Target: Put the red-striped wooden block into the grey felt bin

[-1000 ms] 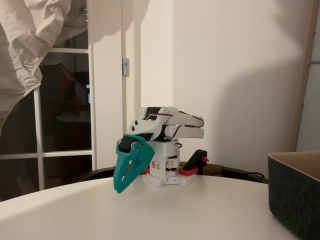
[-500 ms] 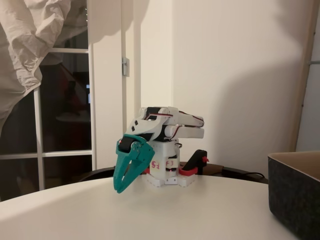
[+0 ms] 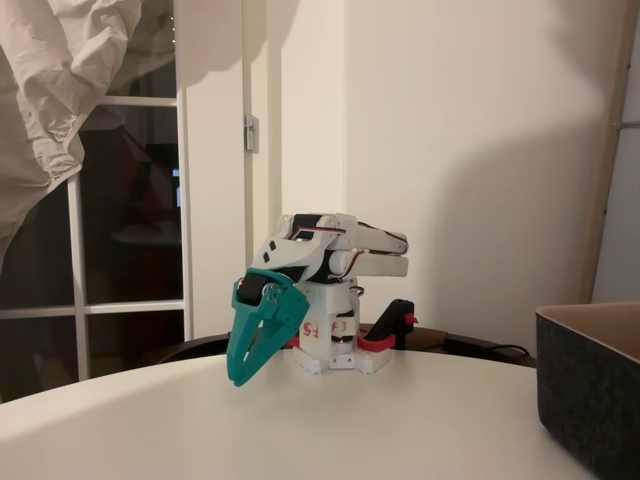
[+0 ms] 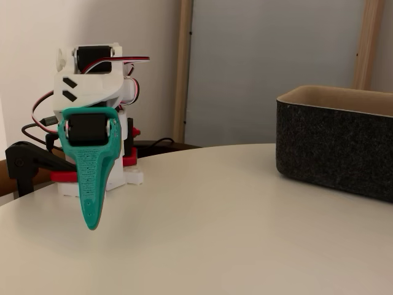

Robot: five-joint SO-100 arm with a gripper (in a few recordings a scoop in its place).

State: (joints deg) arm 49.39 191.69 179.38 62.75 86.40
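Round white table (image 3: 420, 420) took up most of both fixed views, and its top was bare between the arm and the bin. The grey felt bin (image 4: 336, 142) sat at the right edge, well apart from the arm. Both cameras were too low to see over its rim, so I couldn't tell whether the block was lying inside it.

The arm (image 3: 330, 258) was folded down on its base at the back of the table. The teal gripper (image 3: 238, 375) hung nose-down just above the tabletop, closed with nothing between the fingers as far as I could make out.

My read: this fit two stages. Either the block was already in the bin and the arm was parked, or the block was somewhere off-camera and the arm was waiting. I couldn't settle it from here, so I wouldn't call a next move beyond getting a look into the bin.

Other stuff: a crumpled sheet (image 3: 60, 90) over the window, and a black clamp (image 3: 397, 322) by the base. Nothing stood between arm and bin.
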